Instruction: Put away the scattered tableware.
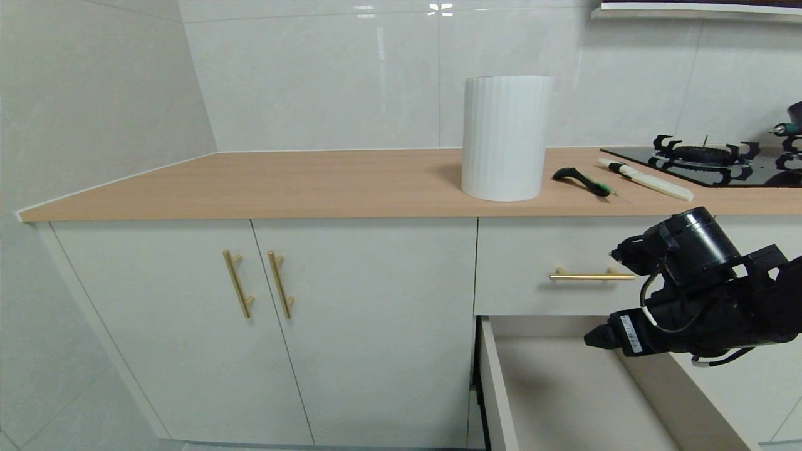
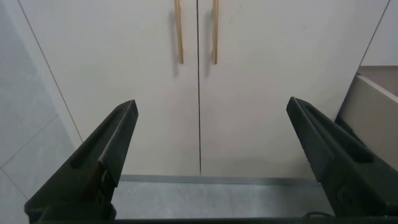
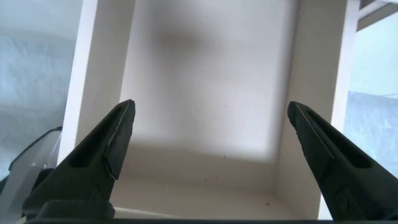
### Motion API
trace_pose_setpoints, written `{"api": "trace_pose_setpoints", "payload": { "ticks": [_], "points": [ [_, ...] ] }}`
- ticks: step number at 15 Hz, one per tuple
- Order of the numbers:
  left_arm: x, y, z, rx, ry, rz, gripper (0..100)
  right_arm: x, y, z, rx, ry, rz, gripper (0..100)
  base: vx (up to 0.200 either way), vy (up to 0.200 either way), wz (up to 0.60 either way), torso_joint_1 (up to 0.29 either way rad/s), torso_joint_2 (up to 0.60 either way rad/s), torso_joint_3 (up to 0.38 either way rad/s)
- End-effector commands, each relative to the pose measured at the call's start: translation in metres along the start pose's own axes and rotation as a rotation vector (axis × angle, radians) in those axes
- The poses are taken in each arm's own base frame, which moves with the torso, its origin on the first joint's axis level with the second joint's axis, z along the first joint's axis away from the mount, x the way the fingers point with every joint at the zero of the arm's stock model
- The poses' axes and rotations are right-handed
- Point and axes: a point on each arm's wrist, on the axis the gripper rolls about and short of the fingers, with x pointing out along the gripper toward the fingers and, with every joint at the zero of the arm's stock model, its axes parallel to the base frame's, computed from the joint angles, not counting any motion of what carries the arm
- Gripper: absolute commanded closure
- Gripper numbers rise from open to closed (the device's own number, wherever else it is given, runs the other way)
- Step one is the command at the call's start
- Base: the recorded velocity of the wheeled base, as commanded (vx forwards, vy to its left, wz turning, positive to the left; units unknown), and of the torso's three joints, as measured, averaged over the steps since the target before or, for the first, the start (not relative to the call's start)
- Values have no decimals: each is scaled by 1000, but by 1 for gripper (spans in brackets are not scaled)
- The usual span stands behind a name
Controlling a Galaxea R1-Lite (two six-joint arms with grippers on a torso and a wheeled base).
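Lengthwise, knife (image 1: 645, 180) and peeler (image 1: 581, 180) both slant toward the front right.

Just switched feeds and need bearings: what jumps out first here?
A tall white ribbed canister stands on the wooden counter, with a black peeler and a white knife lying to its right. Below them, a drawer is pulled out, and the right pincer hangs open over it.
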Motion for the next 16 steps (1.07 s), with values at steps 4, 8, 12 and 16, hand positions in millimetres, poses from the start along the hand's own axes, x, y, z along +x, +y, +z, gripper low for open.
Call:
{"api": "trace_pose_setpoints", "payload": {
  "ticks": [4,8,12,16],
  "points": [
    [0,0,0,0,0,-1,0,0,0,-1,-1,3,-4,0,0,0,0,10,-51,-41],
    [0,0,0,0,0,1,0,3,0,-3,-3,10,-20,0,0,0,0,107,-327,-272],
    [0,0,0,0,0,1,0,3,0,-3,-5,12,-20,0,0,0,0,172,-496,-290],
    [0,0,0,0,0,1,0,2,-1,-3,-4,9,-19,0,0,0,0,181,-470,-283]
  ]
}}
